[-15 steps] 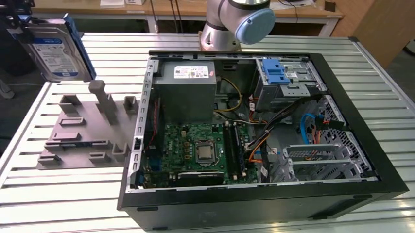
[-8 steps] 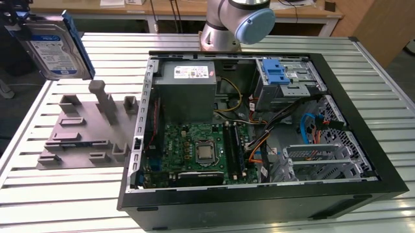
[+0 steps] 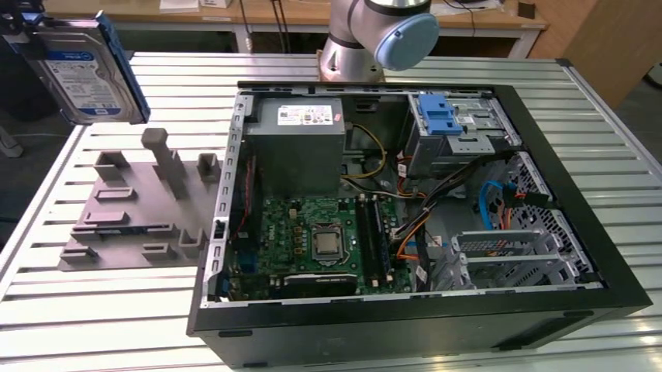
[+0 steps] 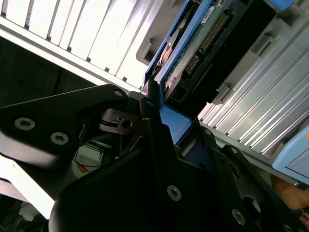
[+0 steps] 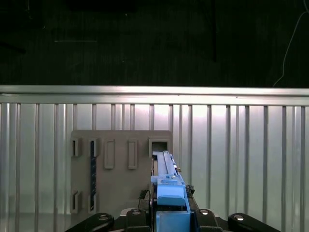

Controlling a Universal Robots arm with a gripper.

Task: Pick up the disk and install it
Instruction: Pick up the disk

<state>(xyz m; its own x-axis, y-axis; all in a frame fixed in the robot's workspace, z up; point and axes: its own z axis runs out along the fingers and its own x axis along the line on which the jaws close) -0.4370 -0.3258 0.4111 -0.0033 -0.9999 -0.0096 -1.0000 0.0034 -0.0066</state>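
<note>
One disk (image 3: 88, 70), one gripper (image 4: 176, 128), one open case (image 3: 414, 318), one grey plate (image 3: 119, 203). The gripper is clamped down on the disk's blue bracket, and in the second wrist view you can see a finger (image 4: 150, 121) pressed right against it. The disk hangs tilted in mid-air, well off the case on the exterior view's left. Nothing touches its edges, so there's loads of free air around it. The plate lies just beside the case. The case top is wide open, with one blue latch (image 3: 443, 116) in its far bay.
</note>
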